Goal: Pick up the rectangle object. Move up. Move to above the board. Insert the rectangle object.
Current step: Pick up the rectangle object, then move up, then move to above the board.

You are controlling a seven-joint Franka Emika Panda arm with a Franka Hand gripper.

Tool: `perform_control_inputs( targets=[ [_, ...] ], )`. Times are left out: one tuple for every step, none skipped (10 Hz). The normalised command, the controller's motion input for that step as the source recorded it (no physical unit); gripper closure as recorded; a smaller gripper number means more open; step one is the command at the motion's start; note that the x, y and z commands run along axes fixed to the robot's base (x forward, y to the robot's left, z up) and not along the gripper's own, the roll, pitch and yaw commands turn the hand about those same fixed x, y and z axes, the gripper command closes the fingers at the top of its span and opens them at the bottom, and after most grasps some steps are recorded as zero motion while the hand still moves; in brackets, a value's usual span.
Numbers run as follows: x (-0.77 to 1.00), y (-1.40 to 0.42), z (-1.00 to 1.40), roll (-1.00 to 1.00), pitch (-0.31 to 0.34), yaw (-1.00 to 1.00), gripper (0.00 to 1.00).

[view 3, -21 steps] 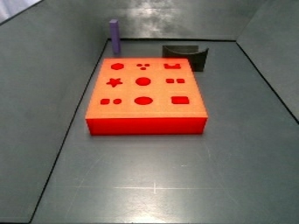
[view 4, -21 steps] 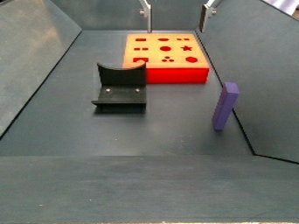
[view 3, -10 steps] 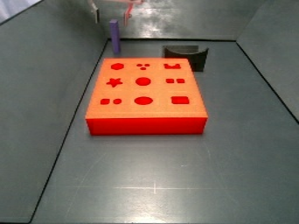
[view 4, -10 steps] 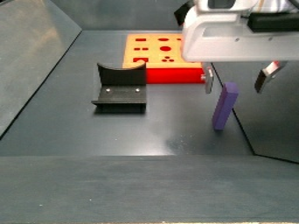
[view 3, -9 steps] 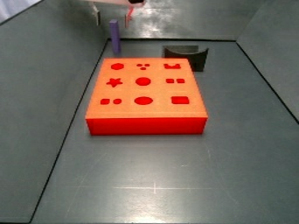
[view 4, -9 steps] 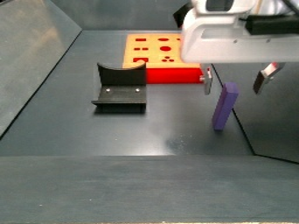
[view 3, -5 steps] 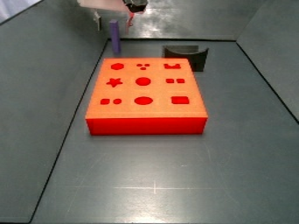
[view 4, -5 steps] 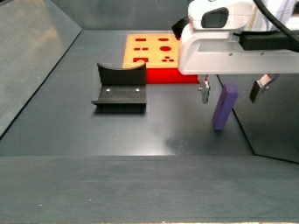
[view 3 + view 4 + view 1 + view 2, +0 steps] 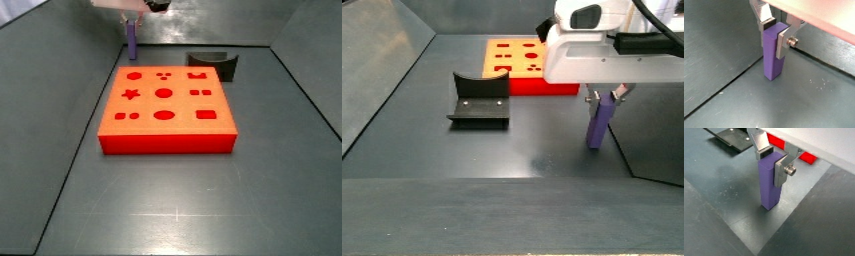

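The rectangle object (image 9: 773, 57) is a slim purple bar standing upright on the grey floor beside a wall seam. It also shows in a wrist view (image 9: 769, 185) and in both side views (image 9: 131, 42) (image 9: 596, 125). My gripper (image 9: 775, 32) has come straight down over its top, with the silver fingers pressed on its two opposite sides; the gripper shows the same way in a wrist view (image 9: 772, 160) and in both side views (image 9: 131, 22) (image 9: 603, 97). The bar's foot rests on the floor. The board (image 9: 181, 104), red-orange with cut holes, lies apart from it (image 9: 543, 87).
A dark grey curved block (image 9: 214, 63) sits behind the board, also seen in a side view (image 9: 478, 100) and a wrist view (image 9: 731, 137). Sloped grey walls enclose the floor; one rises close beside the bar.
My gripper has come down over the purple bar and its fingers have closed from either side onto it. The bar and the board have not moved.
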Motion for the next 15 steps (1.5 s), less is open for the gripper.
perform_control_inputs(
  targets=[
    [0.0,0.0,0.0,0.0,0.0,0.0,1.0],
    [0.0,0.0,0.0,0.0,0.0,0.0,1.0],
    [0.0,0.0,0.0,0.0,0.0,0.0,1.0],
    [0.0,0.0,0.0,0.0,0.0,0.0,1.0],
    [0.0,0.0,0.0,0.0,0.0,0.0,1.0],
    [0.0,0.0,0.0,0.0,0.0,0.0,1.0],
    [0.0,0.0,0.83,0.0,0.0,0.0,1.0],
    [-0.07,-0.06,0.75,-0.01,0.051,-0.04,1.0],
    [-0.08,-0.05,0.69,0.0,0.058,-0.04,1.0],
    [-0.06,-0.01,0.5,0.04,0.057,-0.03,1.0],
    [-0.05,0.0,0.41,0.05,0.059,-0.03,1.0],
    [-0.03,0.0,0.22,0.08,0.064,-0.01,1.0],
    [-0.12,-0.22,1.0,0.13,0.285,0.36,1.0],
    [-0.12,-0.22,1.0,0.15,0.275,0.33,1.0],
    [-0.11,-0.2,1.0,0.17,0.244,0.28,1.0]
  ],
)
